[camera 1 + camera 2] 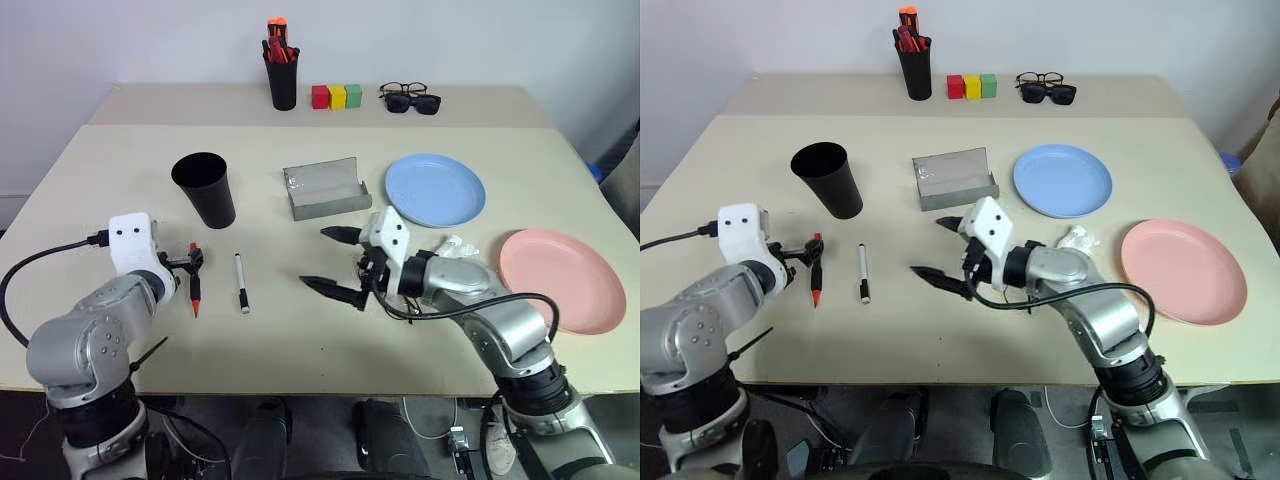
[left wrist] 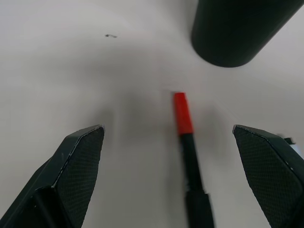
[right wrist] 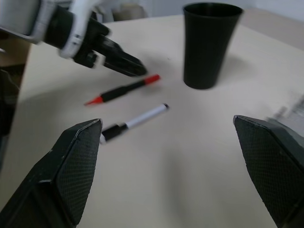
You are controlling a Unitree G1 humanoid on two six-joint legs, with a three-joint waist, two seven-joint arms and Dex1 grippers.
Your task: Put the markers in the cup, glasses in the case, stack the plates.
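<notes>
No legible text, label or number on anything here.

L arm bent in from desk's near-left corner, left gripper (image 1: 190, 263) low over the surface, fingers (image 2: 78, 164) spread wide, red marker between, not yet gripped. R arm reaches in from near-right edge toward desk centre, right gripper (image 1: 338, 262) pointing left, roughly level, jaws wide apart, empty.

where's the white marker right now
The white marker lies flat on the table, left of centre in the head views, beside the red marker and just in front of the black cup.
</notes>
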